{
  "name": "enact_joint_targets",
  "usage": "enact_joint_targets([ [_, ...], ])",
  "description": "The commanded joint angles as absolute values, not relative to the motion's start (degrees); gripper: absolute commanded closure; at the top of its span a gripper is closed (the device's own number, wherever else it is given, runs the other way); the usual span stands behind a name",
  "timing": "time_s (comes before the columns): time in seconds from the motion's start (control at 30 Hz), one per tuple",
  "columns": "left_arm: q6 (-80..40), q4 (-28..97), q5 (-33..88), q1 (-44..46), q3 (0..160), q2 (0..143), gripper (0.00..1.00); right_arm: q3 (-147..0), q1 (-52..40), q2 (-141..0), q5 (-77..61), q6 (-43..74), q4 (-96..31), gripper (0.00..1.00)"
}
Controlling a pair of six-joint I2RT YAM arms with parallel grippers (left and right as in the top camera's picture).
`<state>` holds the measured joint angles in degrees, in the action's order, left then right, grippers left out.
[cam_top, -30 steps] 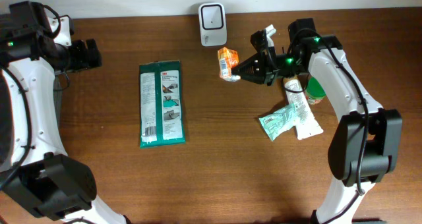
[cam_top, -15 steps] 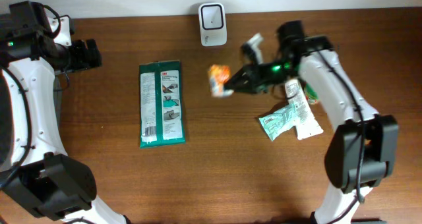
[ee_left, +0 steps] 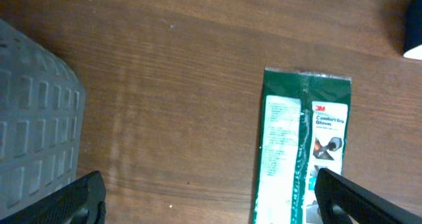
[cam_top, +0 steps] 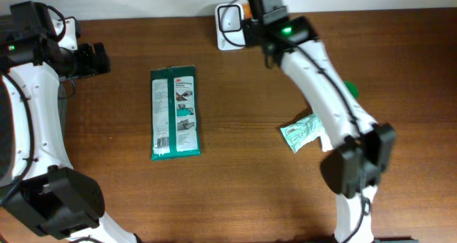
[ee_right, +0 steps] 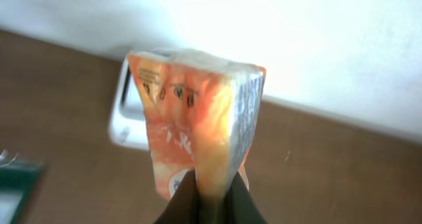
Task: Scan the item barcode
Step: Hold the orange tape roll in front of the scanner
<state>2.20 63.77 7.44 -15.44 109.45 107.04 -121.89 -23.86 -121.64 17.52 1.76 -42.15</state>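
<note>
Packet [ee_right: 198,118]: orange with whitish patches, small black print, silver-grey side panel. Scanner [cam_top: 229,18]: white, dark outline round its window. Flat pack [cam_top: 176,111]: dark green, white text panel, red 3M logo. Pouch [cam_top: 303,132]: pale mint green, fine print. Counter [cam_top: 235,193]: brown wood grain. Right arm [cam_top: 325,86]: white shell, black joints, green LED lit. Left arm [cam_top: 25,93]: same white and black. Crate [ee_left: 33,132]: translucent grey, square grid pattern.

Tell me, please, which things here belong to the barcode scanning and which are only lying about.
For the job: orange packet, held near the white scanner.
Lying about: green 3M pack, pale green pouch, green round item partly hidden by the arm.
</note>
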Motion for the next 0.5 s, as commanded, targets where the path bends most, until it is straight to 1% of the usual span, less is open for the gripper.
enact_joint_targets([
  [0.0, 3.07, 63.57, 7.64, -15.44, 109.80, 106.72, 0.01, -122.43, -26.37, -129.99, 32.21, -21.74, -25.19, 0.96],
  [0.13, 3.07, 63.57, 7.64, -15.44, 109.80, 106.72, 0.01, -122.43, -26.41, -137.05, 31.62, -34.06, -9.21, 0.96],
  [0.2, 3.07, 63.57, 7.64, -15.44, 109.80, 106.72, 0.01, -122.43, -26.41, -139.79, 31.51, -40.97, -5.45, 0.96],
  [0.33, 3.07, 63.57, 7.66, -15.44, 109.80, 106.72, 0.01, -122.43, -26.39, -143.06, 30.17, -48.86, -4.47, 0.96],
  [0.47, 3.07, 63.57, 7.66, -15.44, 109.80, 106.72, 0.01, -122.43, -26.41, -144.09, 30.24, -50.76, -3.95, 0.96],
])
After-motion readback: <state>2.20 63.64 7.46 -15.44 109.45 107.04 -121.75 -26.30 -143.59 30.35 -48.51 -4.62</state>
